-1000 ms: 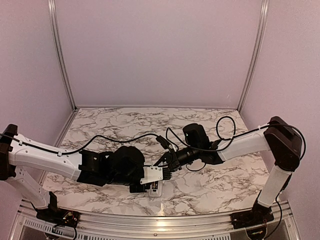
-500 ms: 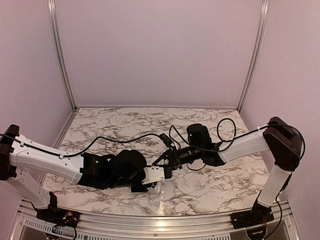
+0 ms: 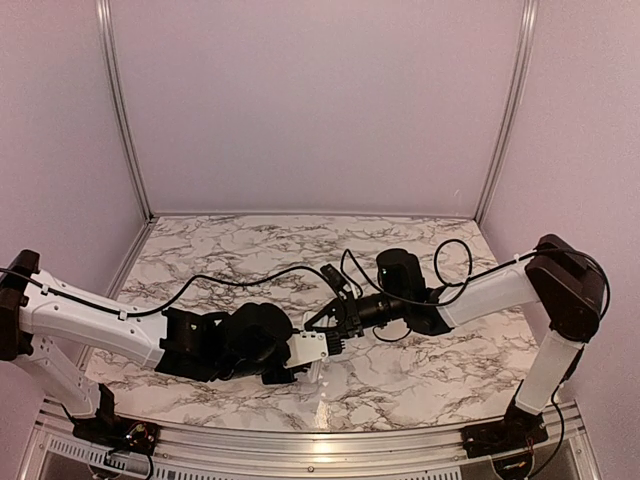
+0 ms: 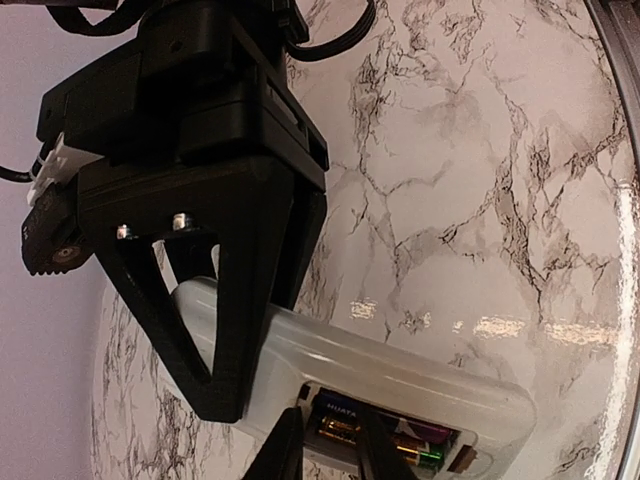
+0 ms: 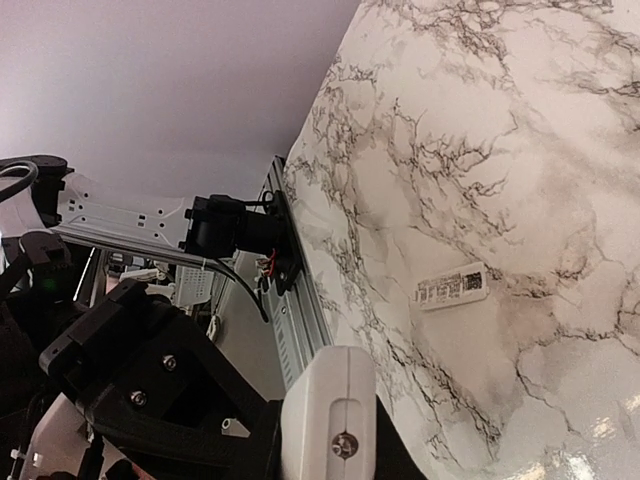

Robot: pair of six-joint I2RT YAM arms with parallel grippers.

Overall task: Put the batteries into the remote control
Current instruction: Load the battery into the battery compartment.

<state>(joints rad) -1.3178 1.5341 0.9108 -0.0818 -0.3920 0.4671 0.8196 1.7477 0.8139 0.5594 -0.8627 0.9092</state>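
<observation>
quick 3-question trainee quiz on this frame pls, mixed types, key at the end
1. True or false: the remote control holds no batteries.
2. Which gripper touches the remote control? A) left only B) right only C) both
3. Fill in: the loose white printed piece lies on the ____.
Key: 1 false, two batteries sit in its open back. 2 C, the left gripper and the right gripper both meet it. 3 table.
</observation>
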